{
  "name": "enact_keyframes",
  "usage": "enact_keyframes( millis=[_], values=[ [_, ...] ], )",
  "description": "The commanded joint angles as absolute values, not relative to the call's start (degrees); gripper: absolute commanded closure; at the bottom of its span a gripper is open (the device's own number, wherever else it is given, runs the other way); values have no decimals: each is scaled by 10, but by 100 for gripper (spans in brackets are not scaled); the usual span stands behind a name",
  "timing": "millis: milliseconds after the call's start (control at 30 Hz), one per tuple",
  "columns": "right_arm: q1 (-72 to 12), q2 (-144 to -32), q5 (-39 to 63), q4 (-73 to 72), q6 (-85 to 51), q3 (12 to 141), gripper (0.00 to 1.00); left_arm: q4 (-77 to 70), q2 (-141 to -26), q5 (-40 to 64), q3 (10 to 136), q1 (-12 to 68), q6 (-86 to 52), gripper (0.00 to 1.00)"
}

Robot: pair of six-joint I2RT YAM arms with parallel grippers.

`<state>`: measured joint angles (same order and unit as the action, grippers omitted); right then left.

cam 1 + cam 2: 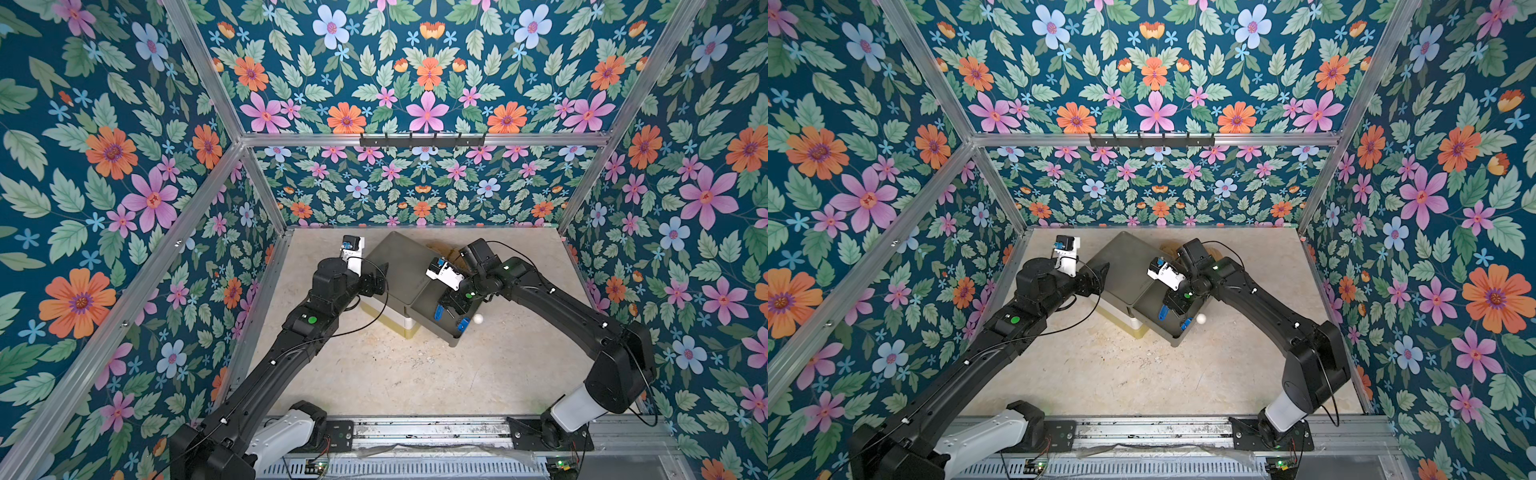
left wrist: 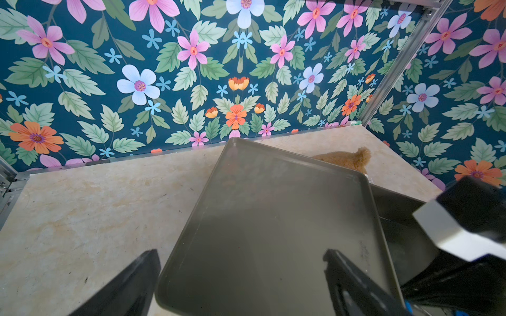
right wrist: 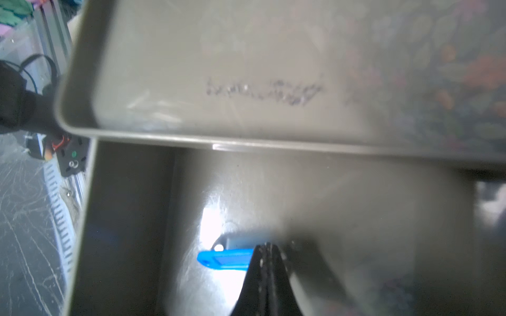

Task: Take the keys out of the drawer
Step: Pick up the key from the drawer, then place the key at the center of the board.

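Currently pinches a blue-tagged key (image 3: 224,258) by its tag end with the right gripper (image 3: 267,247), down in the open drawer (image 3: 123,219) — holds the left gripper (image 2: 240,251) spread wide over the cabinet top (image 2: 273,205).

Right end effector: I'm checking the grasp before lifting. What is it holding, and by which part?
The right end effector is shut on a blue-tagged key, apparently pinching one end of its tag.
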<state>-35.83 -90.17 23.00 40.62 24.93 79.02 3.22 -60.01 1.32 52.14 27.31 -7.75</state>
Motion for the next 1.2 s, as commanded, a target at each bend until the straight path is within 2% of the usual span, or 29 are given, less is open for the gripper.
enact_keyframes(
  millis=[0, 267, 433, 500, 667, 800, 967, 1167],
  values=[
    [-358, -876, 207, 356, 213, 791, 100, 24, -604, 19, 527, 272, -78, 1],
    [-333, -786, 148, 242, 101, 754, 100, 5, -624, 51, 543, 274, -76, 1],
    [-309, -723, 71, 171, 14, 726, 100, 0, -649, 79, 566, 274, -75, 1],
    [-298, -701, -13, 159, -55, 715, 100, -5, -660, 93, 576, 274, -76, 1],
    [-254, -668, -149, 191, -184, 700, 100, -13, -685, 123, 602, 279, -81, 1],
    [-171, -665, -118, 259, -289, 701, 100, -11, -712, 150, 627, 284, -81, 1],
    [-55, -700, 26, 364, -353, 721, 100, -7, -741, 163, 651, 287, -90, 1],
    [-21, -744, 99, 412, -378, 703, 100, -6, -771, 180, 670, 292, -96, 1]
  ],
)
